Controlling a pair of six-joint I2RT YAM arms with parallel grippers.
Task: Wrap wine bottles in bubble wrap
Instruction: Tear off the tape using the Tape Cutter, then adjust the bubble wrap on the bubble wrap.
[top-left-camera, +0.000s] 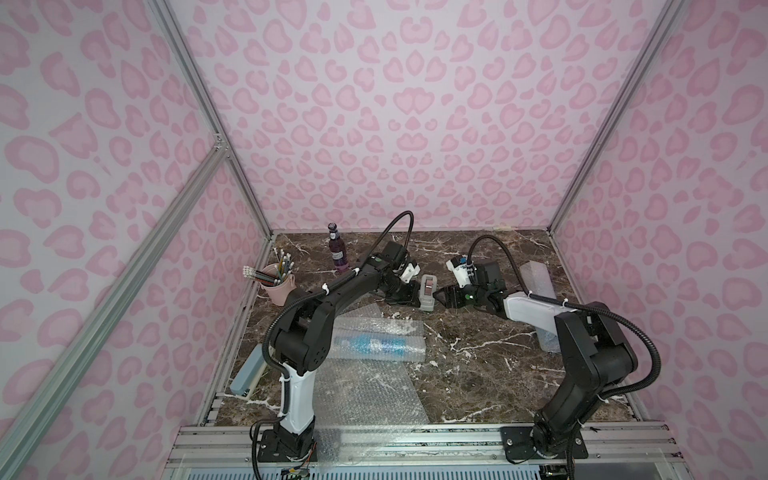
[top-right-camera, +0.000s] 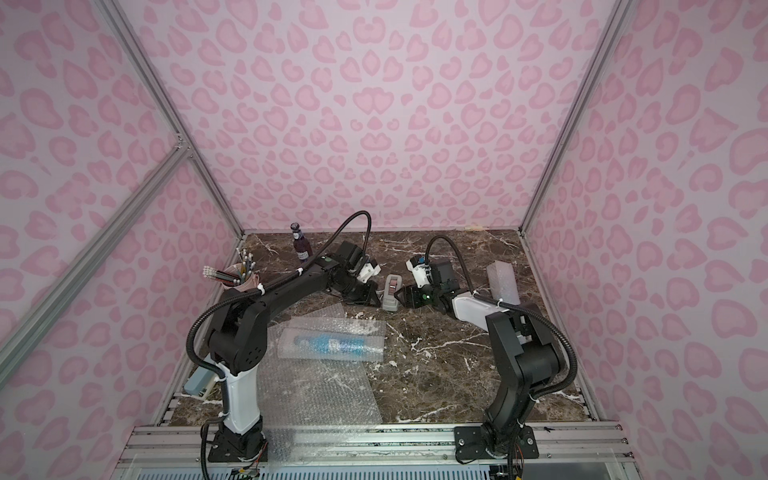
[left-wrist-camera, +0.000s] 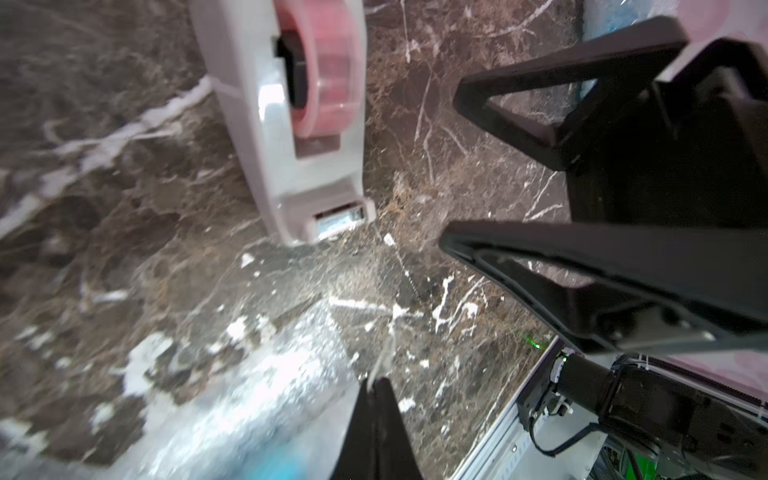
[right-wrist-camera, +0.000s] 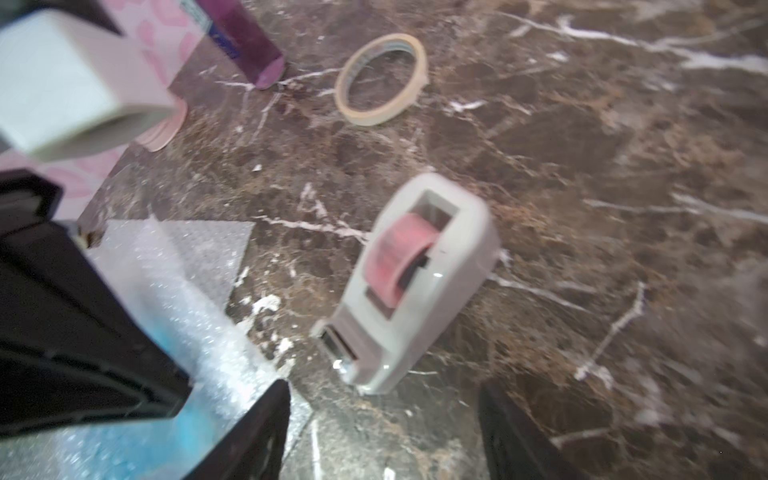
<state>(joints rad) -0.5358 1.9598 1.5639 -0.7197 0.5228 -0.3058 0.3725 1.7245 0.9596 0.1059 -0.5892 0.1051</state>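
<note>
The right gripper (right-wrist-camera: 384, 386), jaws apart, sits just right of the tape dispenser (top-left-camera: 428, 293), probably to steady it. The left gripper (left-wrist-camera: 374, 399), pinched together, sits on its left. Nearer, the blue bottle (top-left-camera: 370, 344) lies rolled in bubble wrap (top-left-camera: 399, 328), seemingly awaiting tape.

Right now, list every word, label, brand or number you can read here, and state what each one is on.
No text can be read in any view.
purple bottle: pale label, print too small in both top views, blurred in the right wrist view.
blue bottle: any label is blurred, seen only through the bubble wrap.
tape dispenser: no print that I can make out.
</note>
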